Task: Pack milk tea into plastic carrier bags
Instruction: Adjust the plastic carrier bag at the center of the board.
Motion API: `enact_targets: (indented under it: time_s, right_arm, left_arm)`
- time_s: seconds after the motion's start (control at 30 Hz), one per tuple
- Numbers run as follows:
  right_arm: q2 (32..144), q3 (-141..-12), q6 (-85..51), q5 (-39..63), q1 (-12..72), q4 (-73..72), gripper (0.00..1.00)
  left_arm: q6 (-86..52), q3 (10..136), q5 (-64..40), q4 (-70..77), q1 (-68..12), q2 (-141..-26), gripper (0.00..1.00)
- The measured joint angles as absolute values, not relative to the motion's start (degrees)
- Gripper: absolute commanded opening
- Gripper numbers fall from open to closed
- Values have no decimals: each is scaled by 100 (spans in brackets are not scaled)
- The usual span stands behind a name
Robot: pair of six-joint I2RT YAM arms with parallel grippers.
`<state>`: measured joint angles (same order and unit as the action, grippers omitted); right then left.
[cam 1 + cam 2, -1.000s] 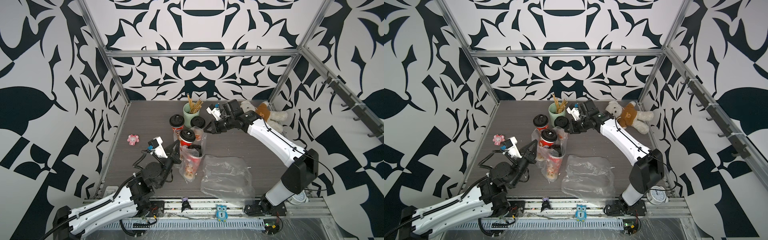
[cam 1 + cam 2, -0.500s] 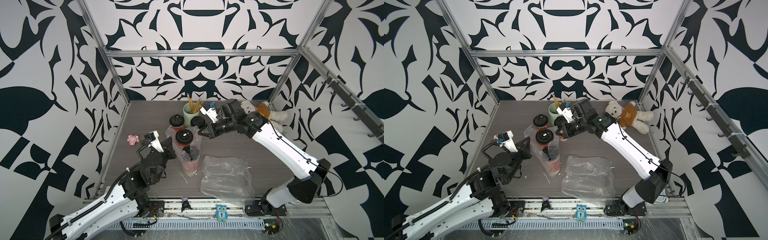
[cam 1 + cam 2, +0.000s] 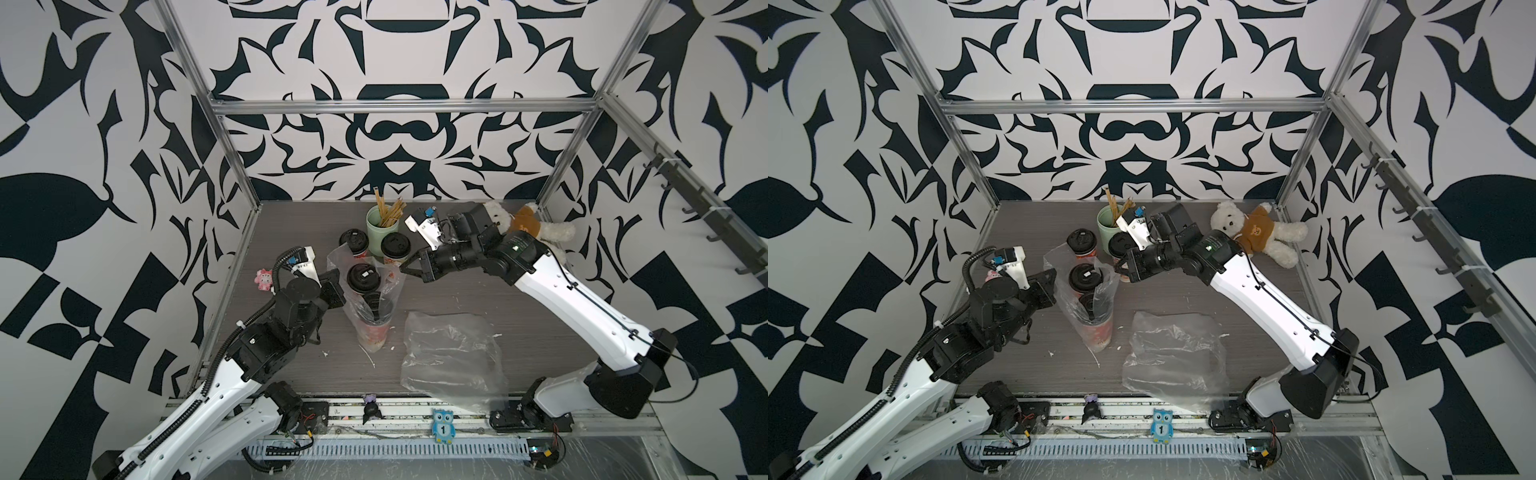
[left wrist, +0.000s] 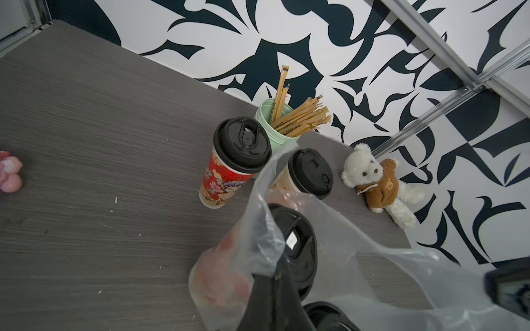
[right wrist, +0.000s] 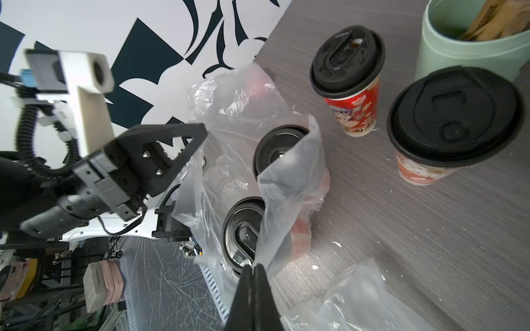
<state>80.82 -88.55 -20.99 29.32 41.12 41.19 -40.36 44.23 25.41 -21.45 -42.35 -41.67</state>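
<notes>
Mid-table, both top views: left arm (image 3: 224, 390) reaches in from 7 o'clock, left gripper (image 3: 340, 291) clamped on 9 o'clock edge of clear crinkly plastic carrier bag (image 3: 351, 264). Right arm (image 3: 582, 307) stretches from 4 o'clock, right gripper (image 3: 406, 269) pinching bag rim at 2 o'clock. Bag mouth spread between grippers. Two black-lidded paper milk tea cups (image 3: 363, 277) inside bag. Left wrist view: closed fingers (image 4: 269, 303) pinch film. Right wrist view: fingertips (image 5: 246, 292) together on film, two black lids (image 5: 243, 232) under plastic.

White-shelled arms (image 3: 582, 307) with black joints (image 3: 517, 254) and cables (image 3: 254, 316).
</notes>
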Motion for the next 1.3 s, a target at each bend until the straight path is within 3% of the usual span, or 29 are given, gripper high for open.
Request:
enact_targets:
  time_s: [0.83,0.93,1.0,1.1,1.3]
  right_arm:
    - [8082,-8287,-2265,2777,4112,3918,0]
    - [8082,-8254,-2296,2711,4112,3955,34]
    - [8082,-8252,-2290,2644,4112,4012,51]
    - [8068,-8254,-2239,2510,4108,4143,65]
    - [7767,-8278,-2145,2126,4032,4578,78]
  left_arm:
    - [-3341,4650,2121,-1798,-4185,-4945,0]
    - [-3315,4650,2093,-1747,-4174,-5013,0]
    - [-3315,4650,2071,-1699,-4167,-5070,0]
    - [-3315,4648,2040,-1627,-4154,-5146,0]
    - [-3317,4646,1968,-1463,-4119,-5212,0]
